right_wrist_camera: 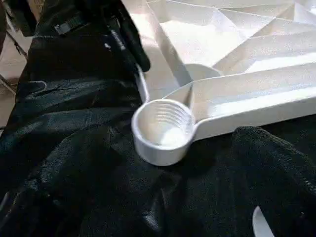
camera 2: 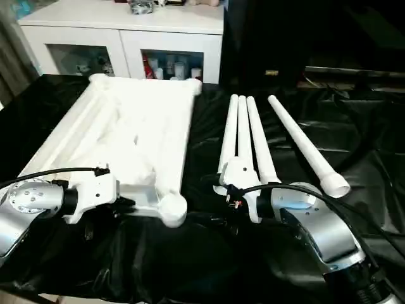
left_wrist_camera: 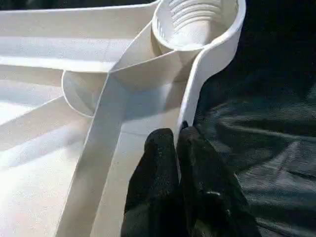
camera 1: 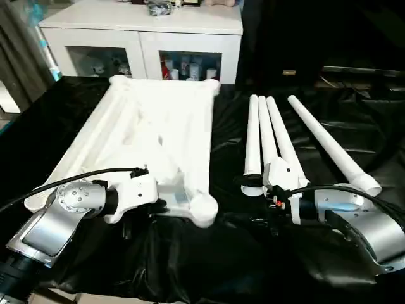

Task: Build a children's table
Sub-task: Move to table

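Left gripper [left_wrist_camera: 178, 143] is pinching the near rim of the table top [camera 1: 152, 136], fingers [left_wrist_camera: 158, 168] pressed together on the thin wall just beside the threaded corner socket [left_wrist_camera: 195, 22]. Top is lying underside-up on the left of the black-draped desk [camera 1: 190, 259]. Four white legs [camera 1: 272, 136] are lying to its right. Right gripper [camera 1: 253, 187] is sitting at their near ends, fingers spread, holding nothing.

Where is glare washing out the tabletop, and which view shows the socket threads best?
Left eye view: the tabletop is blown out, its ribs barely readable, while the black cloth stays dark with soft highlights. Left wrist view: the corner socket is evenly lit, threads clear, the near fingers blurred. Right wrist view: socket threads also readable, in shade.
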Controlling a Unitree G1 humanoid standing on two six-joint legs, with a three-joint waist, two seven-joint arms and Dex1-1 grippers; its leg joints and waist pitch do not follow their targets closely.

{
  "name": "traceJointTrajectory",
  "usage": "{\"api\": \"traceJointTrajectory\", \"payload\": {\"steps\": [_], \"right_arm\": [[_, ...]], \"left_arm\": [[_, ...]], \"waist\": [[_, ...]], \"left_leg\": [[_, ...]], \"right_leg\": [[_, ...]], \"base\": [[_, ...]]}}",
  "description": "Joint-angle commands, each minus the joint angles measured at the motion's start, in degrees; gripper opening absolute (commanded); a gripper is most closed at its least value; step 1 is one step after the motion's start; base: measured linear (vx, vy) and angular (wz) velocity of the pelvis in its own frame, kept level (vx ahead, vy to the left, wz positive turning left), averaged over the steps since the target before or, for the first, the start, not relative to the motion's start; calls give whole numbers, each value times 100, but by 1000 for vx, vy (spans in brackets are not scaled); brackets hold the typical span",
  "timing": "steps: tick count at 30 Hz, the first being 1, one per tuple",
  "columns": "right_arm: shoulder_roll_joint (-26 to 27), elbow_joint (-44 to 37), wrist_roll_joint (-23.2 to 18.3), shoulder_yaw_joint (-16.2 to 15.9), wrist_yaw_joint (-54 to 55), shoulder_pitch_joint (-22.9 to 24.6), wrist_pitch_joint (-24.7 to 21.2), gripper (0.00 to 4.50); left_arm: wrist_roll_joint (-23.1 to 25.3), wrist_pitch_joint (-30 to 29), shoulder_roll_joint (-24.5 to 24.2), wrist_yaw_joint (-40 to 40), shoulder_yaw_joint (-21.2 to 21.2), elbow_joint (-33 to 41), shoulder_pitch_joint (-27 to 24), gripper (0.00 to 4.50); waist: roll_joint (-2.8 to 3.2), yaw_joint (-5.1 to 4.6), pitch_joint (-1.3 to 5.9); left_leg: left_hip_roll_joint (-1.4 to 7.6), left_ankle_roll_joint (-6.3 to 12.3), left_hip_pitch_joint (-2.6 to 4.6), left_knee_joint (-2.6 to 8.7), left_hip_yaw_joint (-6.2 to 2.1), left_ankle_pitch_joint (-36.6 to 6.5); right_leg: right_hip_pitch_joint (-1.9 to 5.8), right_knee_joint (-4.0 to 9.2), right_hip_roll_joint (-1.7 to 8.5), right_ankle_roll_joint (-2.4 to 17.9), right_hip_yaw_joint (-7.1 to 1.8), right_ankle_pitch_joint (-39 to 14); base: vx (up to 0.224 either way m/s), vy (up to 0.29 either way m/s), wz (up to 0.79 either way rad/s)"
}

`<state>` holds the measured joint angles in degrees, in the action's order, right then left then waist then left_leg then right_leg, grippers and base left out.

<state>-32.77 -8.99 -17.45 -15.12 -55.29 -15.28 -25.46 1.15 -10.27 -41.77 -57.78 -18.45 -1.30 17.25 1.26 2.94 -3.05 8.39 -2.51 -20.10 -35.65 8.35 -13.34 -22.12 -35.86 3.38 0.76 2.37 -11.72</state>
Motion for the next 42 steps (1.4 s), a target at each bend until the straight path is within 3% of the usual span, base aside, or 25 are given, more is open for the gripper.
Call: {"api": "traceJointTrajectory", "payload": {"steps": [1,5,12,13,20,22,23,24,25,28,31,34,39,40,41,42], "right_arm": [[-4,-133,30,0,62,34,42,450],[11,-115,49,-6,82,49,70,450],[59,-50,129,-12,91,30,132,450],[65,-42,133,-15,96,24,139,450],[114,64,143,-46,52,-40,185,450],[119,103,129,-45,17,-73,181,450],[120,103,128,-40,10,-77,176,450],[121,101,129,-36,6,-77,173,450],[117,96,125,-30,-1,-76,161,450],[104,72,98,3,-29,-60,109,450],[63,27,50,21,-82,-19,52,450],[-10,-48,30,23,-133,48,-11,450],[-82,-162,-4,54,-161,123,-75,450],[-130,-256,-39,78,-169,172,-142,450],[-149,-296,-53,88,-170,192,-173,450],[-188,-385,-90,107,-164,235,-245,450]], "left_arm": [[64,-197,-15,211,252,237,-100,2],[80,-386,7,349,335,417,-218,2],[315,-737,63,860,488,879,-290,2],[310,-720,72,867,502,939,-307,2],[55,-542,63,524,294,955,-479,2],[-91,-440,142,307,242,770,-360,21],[-189,-454,184,214,271,717,-308,34],[-252,-473,210,163,297,691,-278,34],[-322,-479,194,30,305,625,-216,34],[-379,-361,94,-305,280,306,-14,65],[-391,-241,6,-618,199,-113,237,79],[-197,213,-17,-908,30,-858,640,110],[-115,502,34,-1171,-81,-1440,987,154],[-89,562,82,-1365,-164,-1718,1189,160],[-75,581,101,-1447,-203,-1835,1270,164],[-29,684,164,-1630,-308,-2160,1450,176]], "waist": [[47,21,297],[48,27,277],[49,45,282],[22,47,281],[43,43,274],[44,43,270],[-46,35,267],[21,63,280],[33,62,281],[21,56,286],[20,48,279],[37,47,281],[46,37,310],[98,38,300],[91,41,295],[71,30,287]], "left_leg": [[422,75,-25,517,-137,-982],[418,69,-13,520,-131,-1082],[426,73,-15,524,-139,-1062],[426,84,-21,521,-138,-1036],[423,104,-26,535,-142,-1101],[421,94,-16,538,-142,-1166],[418,115,-24,541,-127,-1150],[420,91,0,529,-126,-1088],[428,84,-4,532,-131,-1074],[408,108,-9,527,-120,-989],[404,89,-5,535,-122,-1044],[395,111,-7,530,-120,-929],[421,88,-8,515,-116,-784],[417,72,0,512,-110,-823],[413,65,34,513,-94,-902],[423,50,22,524,-103,-926]], "right_leg": [[267,435,496,1400,-307,-1046],[246,456,487,1376,-310,-1278],[251,444,484,1389,-311,-1121],[256,447,490,1393,-310,-1104],[233,453,489,1341,-310,-1245],[226,464,486,1333,-312,-1292],[234,482,485,1312,-315,-1331],[215,463,498,1330,-318,-1322],[220,453,498,1353,-318,-1237],[229,437,481,1369,-315,-1052],[235,459,492,1316,-318,-1228],[233,475,474,1311,-316,-1070],[265,414,503,1470,-316,-611],[254,418,503,1482,-320,-632],[247,452,484,1464,-322,-690],[268,432,489,1490,-327,-661]], "base": [[0,0,0],[0,0,0],[0,0,0],[0,0,0],[0,0,0],[0,0,0],[0,0,0],[0,0,0],[0,0,0],[0,0,0],[0,0,0],[0,0,0],[0,0,0],[0,0,0],[0,0,0],[0,0,0]]}}
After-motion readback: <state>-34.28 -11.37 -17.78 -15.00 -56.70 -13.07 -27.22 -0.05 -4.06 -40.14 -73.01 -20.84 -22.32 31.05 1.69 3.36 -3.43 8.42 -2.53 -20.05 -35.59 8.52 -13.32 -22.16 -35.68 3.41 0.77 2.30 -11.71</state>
